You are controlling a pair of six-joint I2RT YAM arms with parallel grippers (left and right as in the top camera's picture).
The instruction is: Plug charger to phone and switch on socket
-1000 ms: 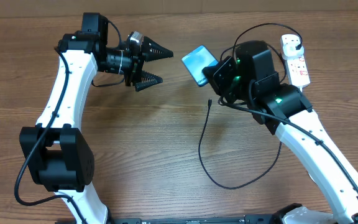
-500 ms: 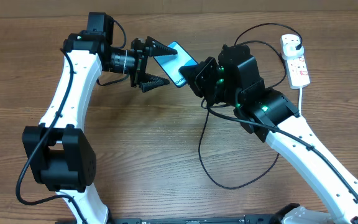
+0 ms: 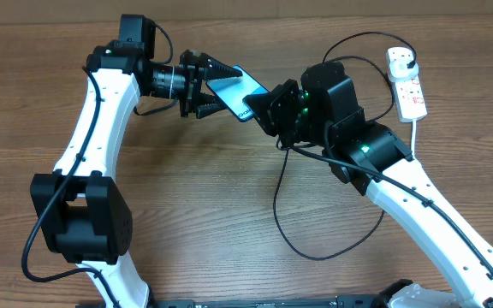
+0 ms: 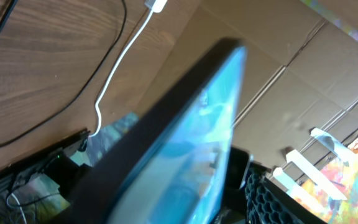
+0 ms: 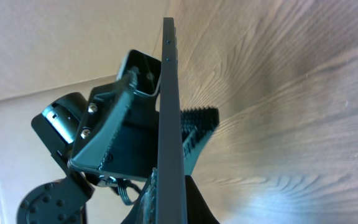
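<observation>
While aloft, phone [image 3: 240, 91] in right end effector

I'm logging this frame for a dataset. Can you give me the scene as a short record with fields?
Phone: slim smartphone with a light blue screen, held in the air between both grippers
Right gripper: shut on the smartphone's right end
Left gripper: fingers straddle the smartphone's left end; cannot tell whether it is clamped
Charger: long thin black cable, looped on the wooden table; its near end runs up to the right arm
Socket: small white extension block, far right, lying on the table
</observation>
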